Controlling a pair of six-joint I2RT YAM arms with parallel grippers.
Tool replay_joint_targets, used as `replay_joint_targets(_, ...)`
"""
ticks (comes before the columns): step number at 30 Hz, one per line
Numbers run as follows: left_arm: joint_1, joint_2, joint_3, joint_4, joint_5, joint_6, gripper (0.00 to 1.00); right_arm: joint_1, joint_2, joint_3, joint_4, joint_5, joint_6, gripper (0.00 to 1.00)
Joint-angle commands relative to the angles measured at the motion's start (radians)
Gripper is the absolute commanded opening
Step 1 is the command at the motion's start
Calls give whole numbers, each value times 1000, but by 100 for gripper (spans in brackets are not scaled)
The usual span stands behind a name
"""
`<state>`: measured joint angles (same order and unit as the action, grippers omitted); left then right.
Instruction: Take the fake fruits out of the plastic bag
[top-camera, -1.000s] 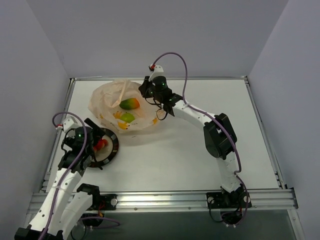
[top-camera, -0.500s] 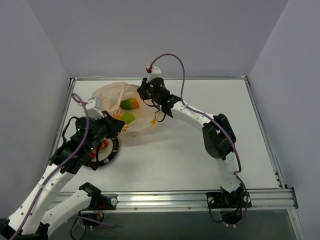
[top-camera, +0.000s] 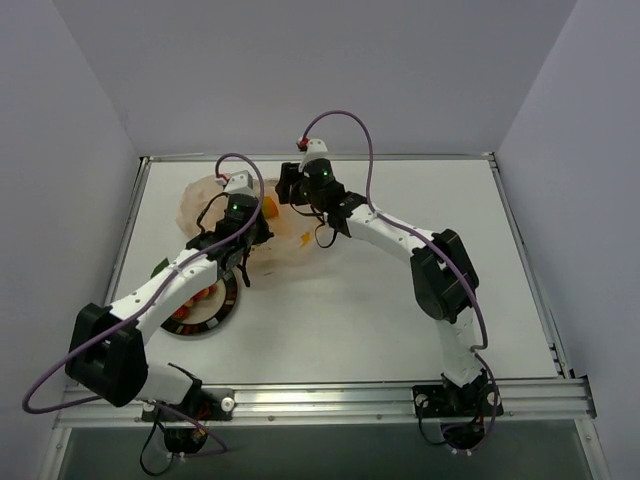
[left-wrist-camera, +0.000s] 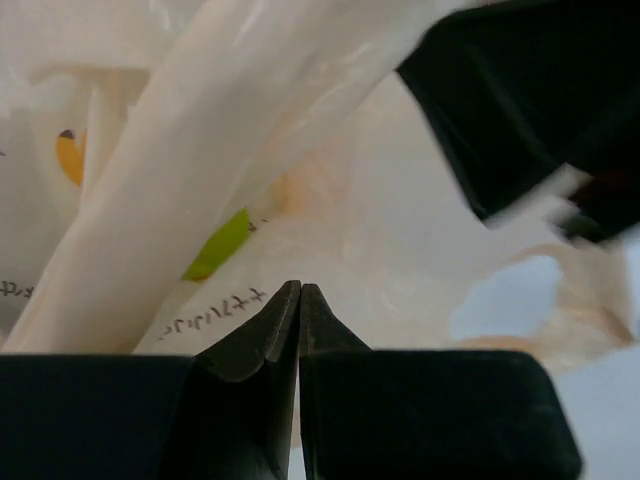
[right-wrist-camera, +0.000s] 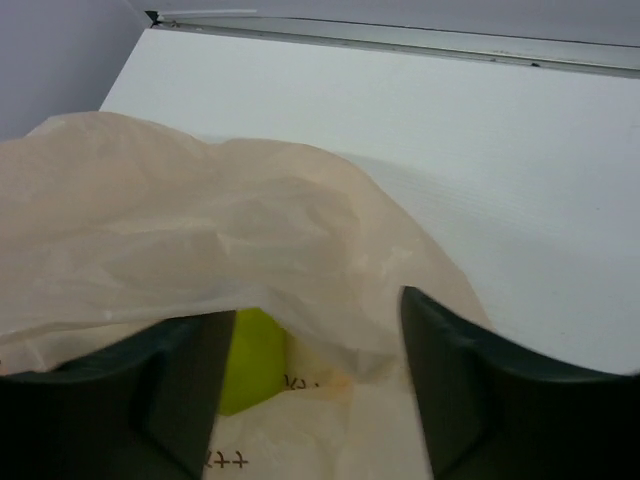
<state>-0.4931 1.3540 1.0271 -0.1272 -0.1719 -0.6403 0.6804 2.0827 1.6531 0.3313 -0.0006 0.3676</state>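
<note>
The plastic bag (top-camera: 200, 205) lies crumpled at the back left of the table. An orange fake fruit (top-camera: 268, 208) shows at its mouth. My left gripper (top-camera: 250, 232) hovers over the bag. In the left wrist view it (left-wrist-camera: 300, 287) is shut with nothing between its fingers, facing bag film (left-wrist-camera: 180, 200) with a green patch (left-wrist-camera: 220, 243) behind it. My right gripper (top-camera: 292, 192) is at the bag's right rim. In the right wrist view it (right-wrist-camera: 312, 305) is open, astride the bag's edge (right-wrist-camera: 300, 300), with a yellow-green fruit (right-wrist-camera: 255, 365) just inside.
A round black-rimmed plate (top-camera: 222, 310) sits front left of the bag, partly under my left arm, with a red piece (top-camera: 205, 293) on it. The table's back edge (right-wrist-camera: 400, 38) runs close behind the bag.
My left arm swung from the plate up to the bag and its jaws went from open to shut. My right gripper opened at the bag's rim.
</note>
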Motion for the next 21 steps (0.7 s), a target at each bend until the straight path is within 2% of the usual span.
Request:
replay_joint_targets(1, 85, 25, -15, 110, -29, 11, 2, -15, -136, -51, -47, 86, -30, 69)
replay_joint_targets(3, 125, 48, -38, 132, -9, 16, 2, -12, -170, -105, -51, 120, -27, 79)
replay_joint_targets(7, 130, 77, -70, 195, 50, 5, 6, 7, -242, -242, -51, 148, -18, 92)
replay_joint_targets(8, 130, 89, -76, 204, 58, -2, 10, 14, -248, -266, -49, 165, -15, 93)
replay_joint_targets(9, 130, 97, -81, 212, 64, -7, 24, 24, -262, -317, -49, 189, -12, 94)
replay_joint_targets(12, 131, 137, -81, 205, 92, -7, 46, 31, -268, -390, -32, 160, 13, 95)
replay_joint_targets(16, 130, 152, -137, 238, 98, -28, 59, 62, -237, -420, 6, 98, 34, 100)
replay_joint_targets(20, 131, 139, -162, 241, 75, -21, 69, 67, -190, -438, 92, -19, 63, 100)
replay_joint_targets(21, 131, 135, -163, 241, 71, -18, 70, 67, -172, -441, 106, -22, 67, 97)
